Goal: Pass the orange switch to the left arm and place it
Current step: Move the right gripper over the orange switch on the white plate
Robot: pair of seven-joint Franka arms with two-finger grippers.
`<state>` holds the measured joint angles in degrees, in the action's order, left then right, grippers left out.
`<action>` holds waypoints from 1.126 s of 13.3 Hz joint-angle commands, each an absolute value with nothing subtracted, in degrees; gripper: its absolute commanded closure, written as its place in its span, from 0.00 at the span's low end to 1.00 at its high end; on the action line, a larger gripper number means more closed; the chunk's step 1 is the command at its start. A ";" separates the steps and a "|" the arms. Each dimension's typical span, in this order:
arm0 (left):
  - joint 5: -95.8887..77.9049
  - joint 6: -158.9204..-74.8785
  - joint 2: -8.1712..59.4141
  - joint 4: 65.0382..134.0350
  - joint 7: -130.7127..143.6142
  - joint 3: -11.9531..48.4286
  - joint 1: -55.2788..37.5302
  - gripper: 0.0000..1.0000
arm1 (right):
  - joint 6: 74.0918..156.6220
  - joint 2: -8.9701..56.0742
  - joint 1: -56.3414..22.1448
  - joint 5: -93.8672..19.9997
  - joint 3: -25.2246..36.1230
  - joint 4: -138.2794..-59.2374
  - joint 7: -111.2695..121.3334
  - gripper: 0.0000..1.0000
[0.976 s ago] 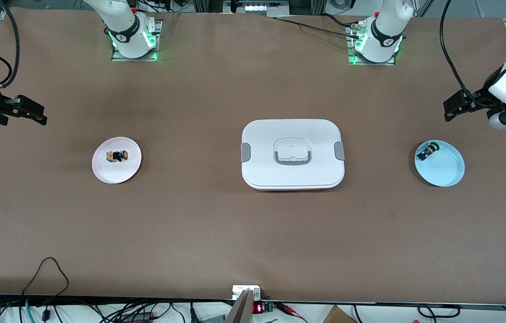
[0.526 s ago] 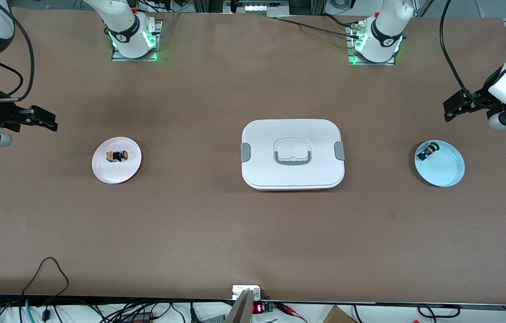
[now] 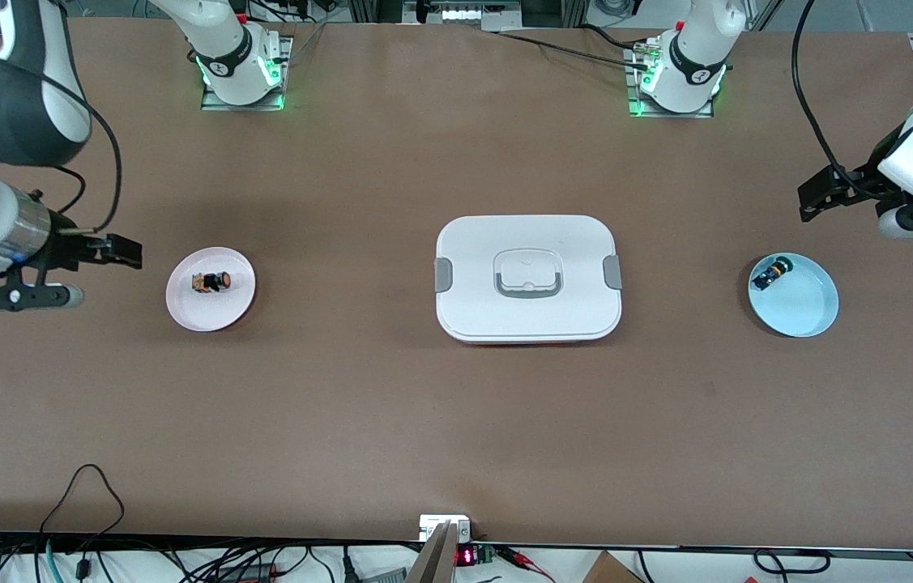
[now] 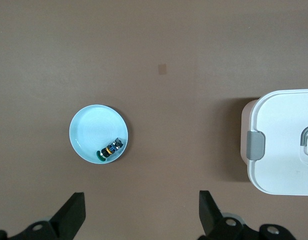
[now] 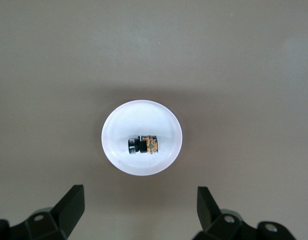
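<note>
Nothing is moved yet: the orange switch (image 3: 213, 282) lies on its pink plate (image 3: 211, 317), toward the right arm's end from the box (image 3: 527, 316), the wide-open right gripper (image 3: 122, 252) beside the plate, the wide-open left gripper (image 3: 817, 197) waiting above the blue plate (image 3: 804, 312).

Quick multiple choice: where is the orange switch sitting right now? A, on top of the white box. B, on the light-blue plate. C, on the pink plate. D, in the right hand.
C: the orange switch lies on the pink plate toward the right arm's end of the table, with nothing gripping it.
</note>
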<state>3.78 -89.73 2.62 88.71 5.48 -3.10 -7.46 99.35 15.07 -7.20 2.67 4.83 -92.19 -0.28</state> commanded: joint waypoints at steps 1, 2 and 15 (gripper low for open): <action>3.52 -88.77 3.34 86.92 5.01 -2.99 -7.12 0.00 | 100.72 17.66 -8.17 4.04 4.83 -91.58 -2.55 0.00; 3.52 -88.77 3.34 86.92 5.01 -2.99 -7.12 0.00 | 101.33 18.54 -8.09 3.96 4.83 -91.93 -2.55 0.00; 3.43 -88.77 3.34 86.92 5.01 -3.08 -7.12 0.00 | 121.19 21.08 -6.95 3.43 4.83 -111.70 1.83 0.00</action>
<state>3.78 -89.73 2.62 88.66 5.48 -3.13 -7.45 118.16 20.80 -7.65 3.27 4.83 -109.20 -0.88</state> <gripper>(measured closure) 0.000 0.000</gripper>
